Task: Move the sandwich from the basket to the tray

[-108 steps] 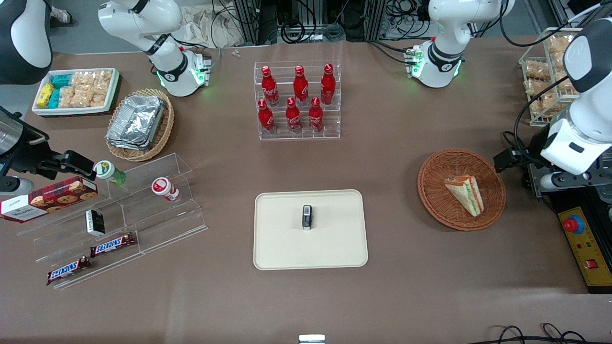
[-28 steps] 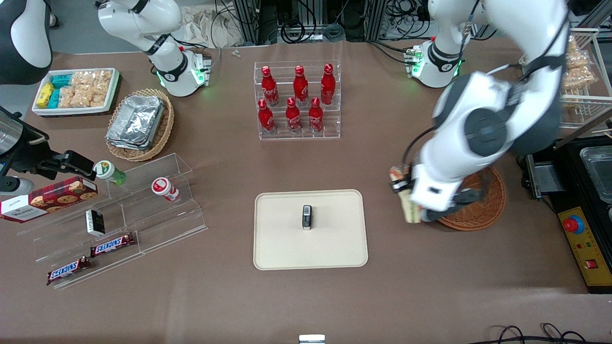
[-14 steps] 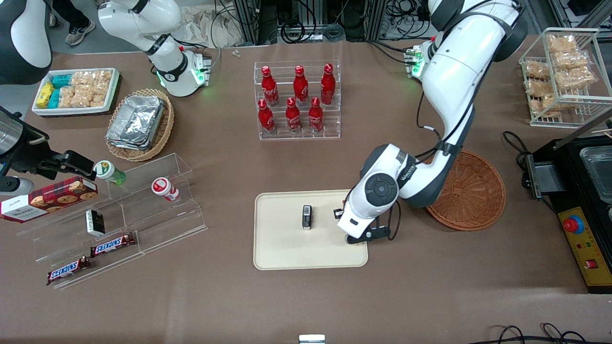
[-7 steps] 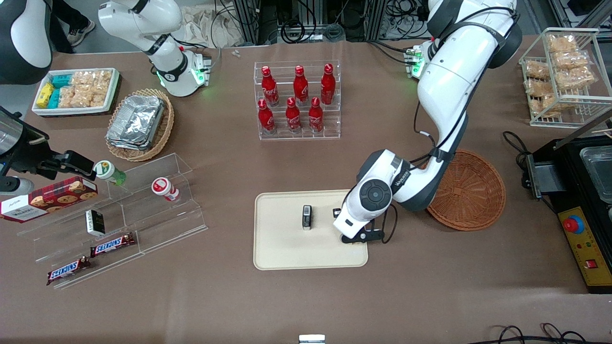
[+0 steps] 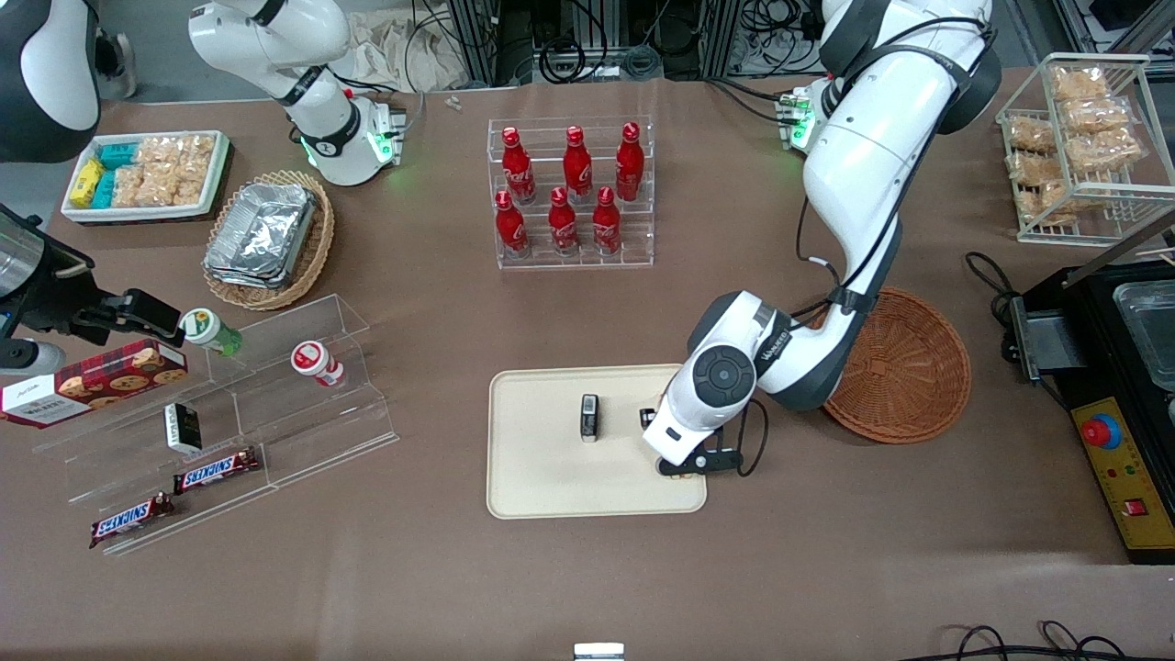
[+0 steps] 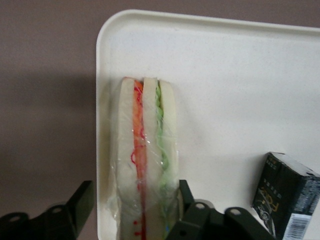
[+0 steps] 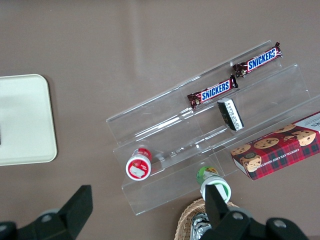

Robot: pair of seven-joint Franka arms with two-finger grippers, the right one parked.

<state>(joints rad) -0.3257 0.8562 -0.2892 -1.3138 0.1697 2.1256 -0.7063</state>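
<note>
Resting on its cut edge, the sandwich (image 6: 145, 160) stood on the tray (image 6: 240, 75) close along one short rim, its pale bread slices upright and its orange-red and green filling layers facing the wrist camera through clear wrap. The gripper (image 6: 132, 212) straddled one end of the sandwich with its jaws spread; one dark finger (image 6: 82, 200) stood clearly apart from the bread, while the other finger (image 6: 187, 197) sat just beside the wrap, so nothing was clamped. A small dark box (image 6: 282, 192) with a barcode label stood on the tray near that second finger.

In the front view, the gripper (image 5: 679, 459) hung low over the end of the tray (image 5: 551, 477) toward the working arm's end of the table, and the white wrist housing hid the sandwich from that camera. The small dark box (image 5: 589, 418) stood upright near the middle of the tray. The round reddish-brown basket (image 5: 909, 367) lay on the brown table (image 5: 587, 569) near the tray, toward the working arm's end, partly covered by the arm's elbow. Farther from the front camera than the tray, a clear rack (image 5: 574, 248) held six red bottles (image 5: 563, 220).
</note>
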